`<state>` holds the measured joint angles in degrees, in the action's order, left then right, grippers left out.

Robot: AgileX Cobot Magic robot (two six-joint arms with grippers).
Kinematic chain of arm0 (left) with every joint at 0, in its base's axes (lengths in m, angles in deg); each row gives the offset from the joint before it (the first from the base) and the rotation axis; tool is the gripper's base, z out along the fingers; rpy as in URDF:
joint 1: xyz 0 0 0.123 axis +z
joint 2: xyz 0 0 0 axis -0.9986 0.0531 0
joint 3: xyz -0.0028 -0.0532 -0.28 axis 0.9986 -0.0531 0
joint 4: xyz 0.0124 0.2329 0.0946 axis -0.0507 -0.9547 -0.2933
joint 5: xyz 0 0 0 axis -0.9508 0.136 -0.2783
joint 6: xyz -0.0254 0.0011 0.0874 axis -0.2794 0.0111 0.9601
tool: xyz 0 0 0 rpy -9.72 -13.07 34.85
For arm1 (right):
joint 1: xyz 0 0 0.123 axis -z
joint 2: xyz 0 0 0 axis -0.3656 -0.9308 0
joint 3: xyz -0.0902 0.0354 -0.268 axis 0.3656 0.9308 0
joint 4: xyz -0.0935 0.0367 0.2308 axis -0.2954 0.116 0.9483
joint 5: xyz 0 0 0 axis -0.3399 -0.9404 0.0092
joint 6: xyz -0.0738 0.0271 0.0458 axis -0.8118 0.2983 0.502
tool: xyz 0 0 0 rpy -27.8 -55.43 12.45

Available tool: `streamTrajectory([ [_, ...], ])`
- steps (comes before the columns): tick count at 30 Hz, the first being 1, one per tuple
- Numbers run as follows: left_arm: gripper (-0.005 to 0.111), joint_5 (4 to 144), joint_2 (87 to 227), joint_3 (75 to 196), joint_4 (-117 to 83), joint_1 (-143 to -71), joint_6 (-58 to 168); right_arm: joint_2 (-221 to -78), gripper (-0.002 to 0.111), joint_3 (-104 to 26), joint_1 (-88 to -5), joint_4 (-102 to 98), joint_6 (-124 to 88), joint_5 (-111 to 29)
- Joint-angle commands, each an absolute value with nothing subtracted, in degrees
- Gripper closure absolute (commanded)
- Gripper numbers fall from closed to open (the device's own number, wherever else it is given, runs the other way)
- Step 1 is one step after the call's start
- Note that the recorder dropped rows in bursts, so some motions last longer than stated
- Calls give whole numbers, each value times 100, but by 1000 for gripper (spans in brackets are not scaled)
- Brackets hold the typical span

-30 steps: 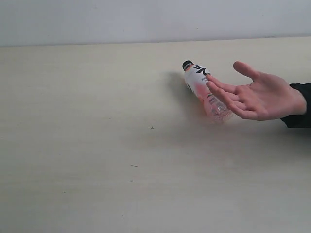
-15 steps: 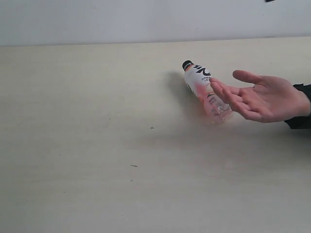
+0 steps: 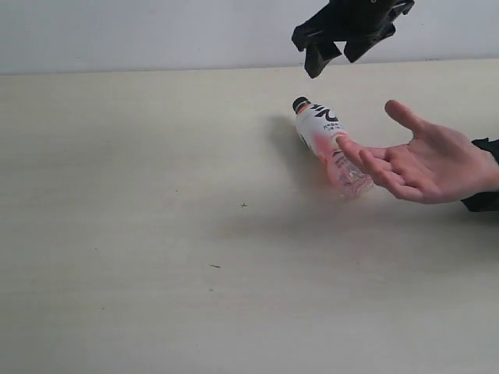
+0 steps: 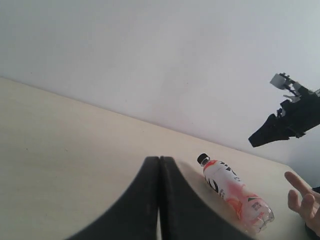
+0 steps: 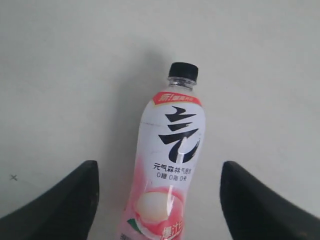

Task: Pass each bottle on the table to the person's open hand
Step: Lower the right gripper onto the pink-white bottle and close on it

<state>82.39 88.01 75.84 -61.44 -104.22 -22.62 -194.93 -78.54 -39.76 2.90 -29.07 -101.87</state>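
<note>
The pink bottle (image 3: 330, 148) lies on its side on the table (image 3: 140, 234), beside the person's open hand (image 3: 437, 160); the right pincer (image 3: 334, 61) hangs above it, jaws spread, empty; the left pincer (image 4: 159, 165) is clenched.

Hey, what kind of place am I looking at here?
Likely a robot lab or test bench, not a home: a bare beige table against a blank white wall, the right gripper hanging over one lone bottle, and a person's open hand held out beside it.
</note>
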Motion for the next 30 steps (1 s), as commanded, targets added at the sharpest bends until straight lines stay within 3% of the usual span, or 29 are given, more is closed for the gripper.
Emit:
streamTrajectory([
  [1, 107, 8183, 8763, 7567, -6163, -10405, -2231, -19905, 36, -8180, -3981, 94, -2811, -10440],
  [20, 107, 8183, 8763, 7567, -6163, -10405, -2231, -20783, 35, -8231, -4010, -165, -2811, -10283],
  [30, 107, 8183, 8763, 7567, -6163, -10405, -2231, -20989, 28, -8231, -4010, -165, -2811, -10203],
])
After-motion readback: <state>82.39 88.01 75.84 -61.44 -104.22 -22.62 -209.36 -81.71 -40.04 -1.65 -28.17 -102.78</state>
